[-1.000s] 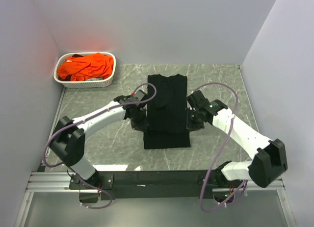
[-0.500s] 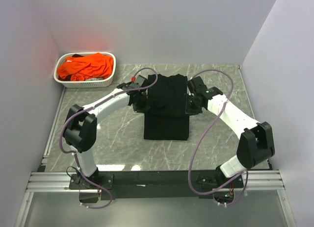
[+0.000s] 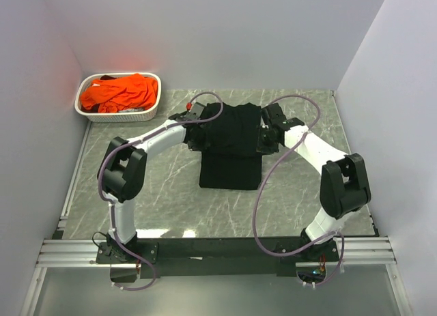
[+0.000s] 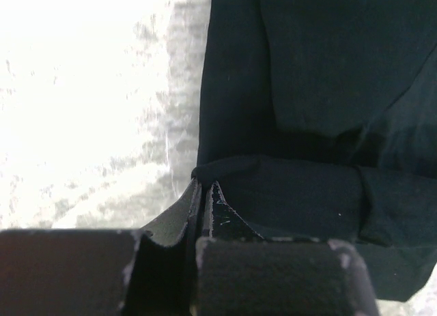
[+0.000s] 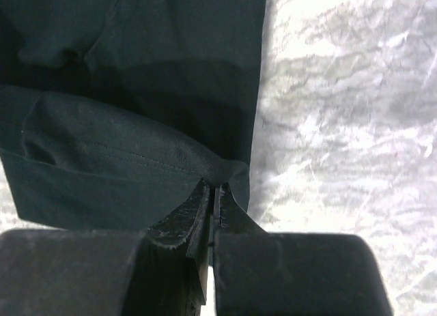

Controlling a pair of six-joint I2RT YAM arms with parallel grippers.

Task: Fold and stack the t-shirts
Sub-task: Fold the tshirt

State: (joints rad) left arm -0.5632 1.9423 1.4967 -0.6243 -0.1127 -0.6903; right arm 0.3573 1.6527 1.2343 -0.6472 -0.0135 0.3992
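Both arms reach forward from their bases, upper links standing steeply, elbows bent, and forearms angling inward over the table (image 3: 164, 193) so the two wrists face each other. The left gripper (image 3: 196, 140) points down and inward. Its jaws are pinched together on a bunched fold at the left edge of the black t-shirt (image 3: 232, 142); in the wrist view the cloth (image 4: 307, 91) is caught right at the gripper (image 4: 203, 191). The right gripper (image 3: 265, 142) mirrors it (same height, opposite edge), jaws closed tight on a hemmed fold of the shirt (image 5: 136, 91) at the gripper (image 5: 214, 191).

The shirt spans between the two grippers, a doubled layer carried across its middle and a flat layer lying beneath them toward the bases. How far the fold clears the lower layer is hard to judge from above.

The orange t-shirts (image 3: 119, 92) sit heaped in the basket (image 3: 116, 115), well apart, beyond and to the left of the left gripper.
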